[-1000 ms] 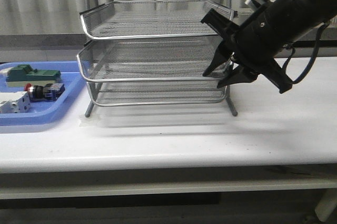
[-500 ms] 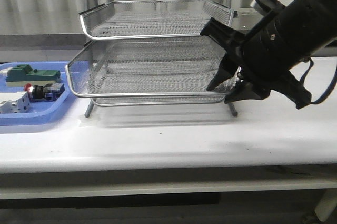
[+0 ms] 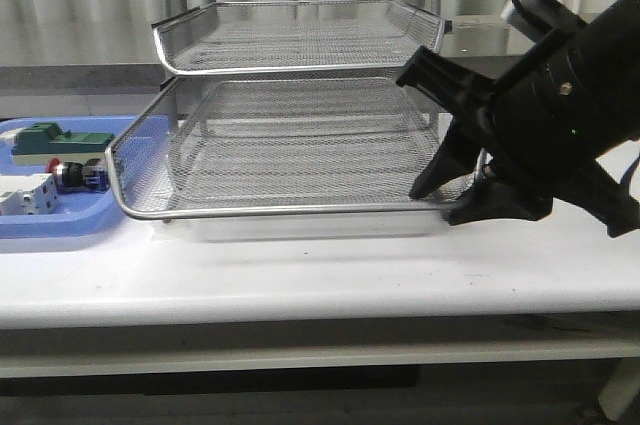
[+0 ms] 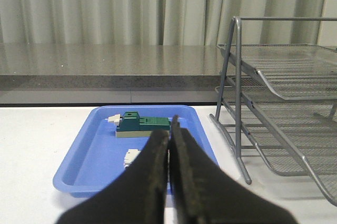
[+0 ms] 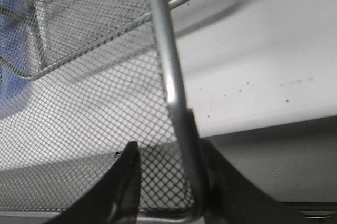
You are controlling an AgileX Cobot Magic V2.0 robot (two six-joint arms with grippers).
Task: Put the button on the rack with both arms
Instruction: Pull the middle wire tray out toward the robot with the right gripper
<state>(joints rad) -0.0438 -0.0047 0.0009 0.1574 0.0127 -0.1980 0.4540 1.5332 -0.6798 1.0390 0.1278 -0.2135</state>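
The rack [image 3: 300, 37] stands at the middle of the table, and its middle tray [image 3: 270, 160] is slid far out toward the front. My right gripper [image 3: 452, 203] is at this tray's front right corner. Its fingers are apart and straddle the rim [image 5: 169, 81], with mesh between them and one finger [image 5: 202, 153] against the rim wire. The button [image 3: 70, 176], with its red cap, lies in the blue tray [image 3: 60, 220] at the left. My left gripper [image 4: 169, 132] is shut and empty in front of that blue tray [image 4: 100, 145]; its fingers hide the button.
A green block [image 3: 55, 137] and a white switch [image 3: 25, 195] share the blue tray. In the left wrist view the green block [image 4: 142, 124] and a white part [image 4: 131, 157] show. The rack's posts and legs [image 4: 237, 103] stand right of the blue tray.
My right gripper has moved toward the table's front and drawn the middle tray out of the rack with it. The button and blue tray have not moved.
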